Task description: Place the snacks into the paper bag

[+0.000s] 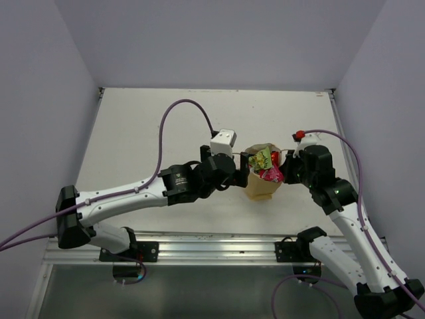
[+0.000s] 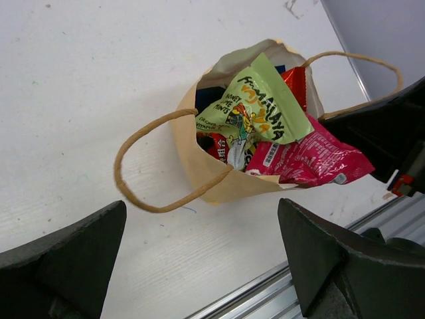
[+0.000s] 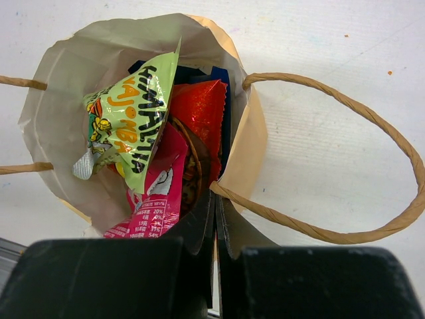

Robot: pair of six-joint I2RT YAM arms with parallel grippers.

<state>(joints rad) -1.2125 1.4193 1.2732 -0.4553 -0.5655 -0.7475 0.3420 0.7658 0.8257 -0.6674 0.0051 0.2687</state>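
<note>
paper bag [image 1: 260, 189] stands at the centre of the overhead frame on the white desk [image 1: 153, 126], between the two arms, its mouth crowded with snacks. in the left wrist view a green packet [image 2: 255, 106] rides on top at upper centre, a pink packet [image 2: 312, 159] juts over the rim toward the right edge of the frame, and a red packet [image 2: 295, 80] shows behind them. the right wrist view adds a dark blue packet [image 3: 219, 73] against the far wall of the bag. no loose packet shows on the desk.

the right hand [image 3: 216, 226] is pinched together at the bottom centre of its own view, apparently clamped on the bag's rim beside the root of one loop handle [image 3: 292, 77]. the left hand [image 2: 202, 256] has its fingers wide apart at the bottom corners of its view, holding nothing, just beside the bag.

the packing looks nearly finished, and what seems left is to take the bag's other loop handle with the left hand. done well, that means the right hand steadying the rim while the left closes on the loop that lies between its fingers. it should close gently on that handle [image 2: 119, 169] so the light bag neither tips nor tears.
</note>
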